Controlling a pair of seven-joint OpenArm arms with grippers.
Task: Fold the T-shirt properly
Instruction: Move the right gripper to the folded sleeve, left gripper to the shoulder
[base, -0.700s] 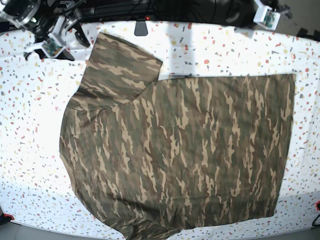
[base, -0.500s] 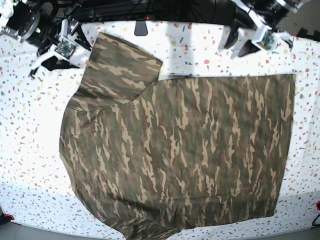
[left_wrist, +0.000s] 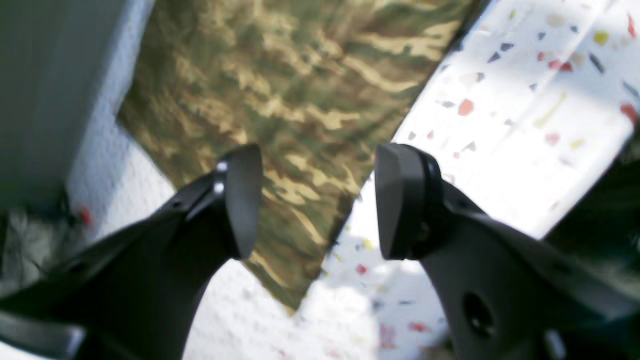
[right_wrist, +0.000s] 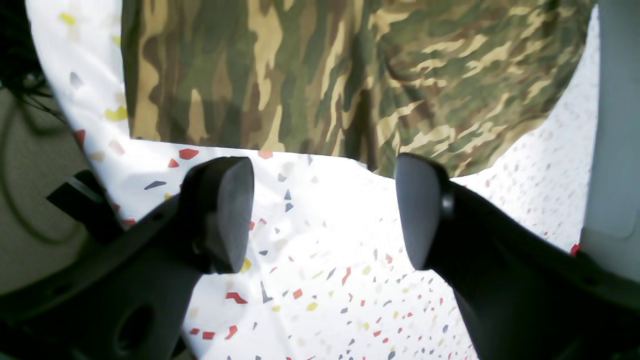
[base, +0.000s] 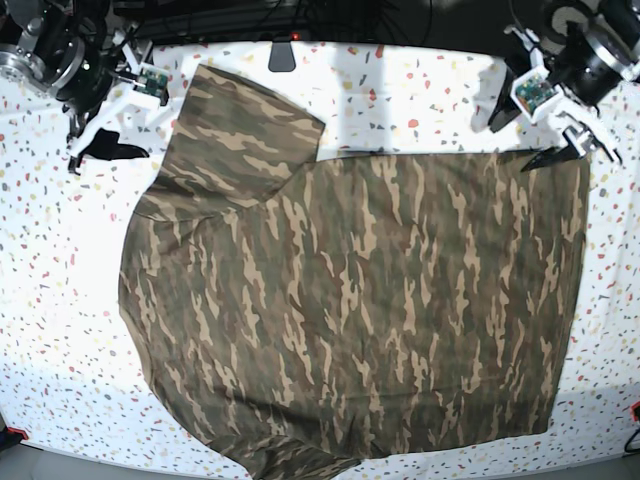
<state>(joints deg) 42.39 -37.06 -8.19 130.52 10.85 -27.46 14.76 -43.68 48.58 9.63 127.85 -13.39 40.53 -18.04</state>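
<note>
Both grippers, left (left_wrist: 310, 200) and right (right_wrist: 320, 215), gape empty, only the left partly above the T-shirt (base: 350, 310); a shallow pinch risks dragging cloth beneath it.

Open left gripper (left_wrist: 315, 200) above T-shirt (left_wrist: 300, 90) corner

- The T-shirt (base: 360, 310) lies spread flat on the table (base: 420, 95), covering most of the middle.
- One sleeve (base: 245, 130) reaches toward the table's far edge, on the base view's left.
- My right gripper (base: 115, 125) hangs just beside that sleeve, over bare table, jaws apart.
- My left gripper (base: 545, 125) hangs at the shirt's far corner on the base view's right, jaws apart, one finger (left_wrist: 240, 200) over cloth, the other over table.
</note>
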